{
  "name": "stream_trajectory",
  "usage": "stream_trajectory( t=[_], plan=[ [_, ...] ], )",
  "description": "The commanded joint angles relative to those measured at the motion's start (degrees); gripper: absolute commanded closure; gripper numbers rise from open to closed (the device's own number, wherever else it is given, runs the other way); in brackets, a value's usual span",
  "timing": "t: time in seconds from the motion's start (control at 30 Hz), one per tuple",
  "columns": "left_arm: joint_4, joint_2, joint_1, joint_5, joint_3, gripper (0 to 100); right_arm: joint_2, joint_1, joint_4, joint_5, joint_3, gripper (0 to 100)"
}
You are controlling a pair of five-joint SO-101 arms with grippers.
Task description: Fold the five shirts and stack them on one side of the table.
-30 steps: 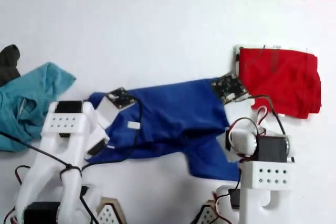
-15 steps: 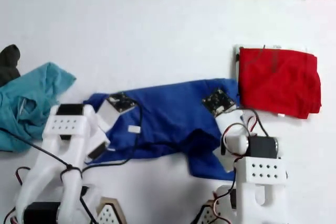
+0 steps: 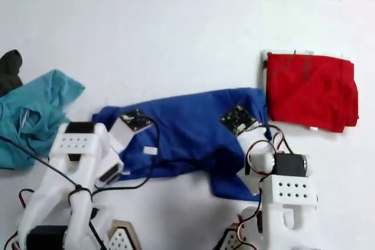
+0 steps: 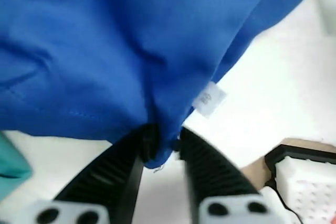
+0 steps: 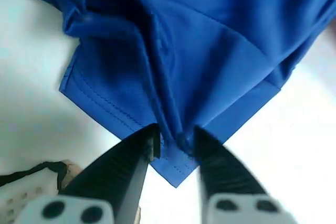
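A blue shirt (image 3: 187,133) lies spread and rumpled across the middle of the table. My left gripper (image 4: 160,148) is shut on its edge near a white label (image 4: 208,98); in the high view this gripper (image 3: 130,122) sits at the shirt's left end. My right gripper (image 5: 173,142) is shut on a bunched fold near a hemmed corner, seen from above at the shirt's right part (image 3: 241,122). A folded red shirt (image 3: 310,90) rests at the right on something white. A teal shirt (image 3: 32,115) lies crumpled at the left edge.
A dark garment (image 3: 10,69) pokes in at the far left beside the teal shirt. The white table (image 3: 176,39) stretches bare behind the blue shirt. Both arm bases (image 3: 176,235) stand along the front edge.
Both grippers have drawn back toward the front edge, with the blue shirt staying nearly in place. The right gripper has come away from the red shirt and moved left.
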Motion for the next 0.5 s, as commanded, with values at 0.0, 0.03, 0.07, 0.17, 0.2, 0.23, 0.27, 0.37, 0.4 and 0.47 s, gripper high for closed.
stream_trajectory(
  t=[0.0,0.03,0.07,0.17,0.2,0.23,0.27,0.37,0.4,0.47],
  plan=[
    [1.93,-1.49,0.26,-0.26,-1.27,81,-1.1,0.66,-0.48,0.7,-0.79,74.5],
    [2.99,-1.49,0.26,-0.26,-2.15,81,-1.1,0.66,-0.4,0.7,-1.41,73.7],
    [4.31,-1.49,0.26,-0.26,-3.47,81,-1.1,0.66,-0.4,0.7,-2.11,73.8],
    [9.49,-1.58,0.26,-0.26,-8.92,81,-1.1,0.66,-0.31,0.44,-5.45,73.8],
    [11.52,-1.58,0.26,-0.26,-11.12,81,-1.1,0.66,-0.31,0.35,-6.95,73.8],
    [13.63,-1.58,0.18,-0.26,-13.76,81,-1.1,0.66,-0.31,0.35,-8.44,73.8],
    [15.91,-1.58,0.18,-0.35,-16.57,81,-1.1,0.66,-0.31,0.26,-10.11,73.8],
    [21.63,-1.58,-0.26,-0.35,-26.51,81,-1.01,0.66,-0.84,-0.35,-14.15,75.5],
    [22.68,-1.58,-0.97,-0.35,-29.93,81,-0.66,0.48,-1.45,-2.11,-15.12,79.1],
    [22.51,-1.05,-3.16,0.35,-35.91,88,-0.66,0.4,-4.62,-7.56,-15.82,92.9]
  ],
)
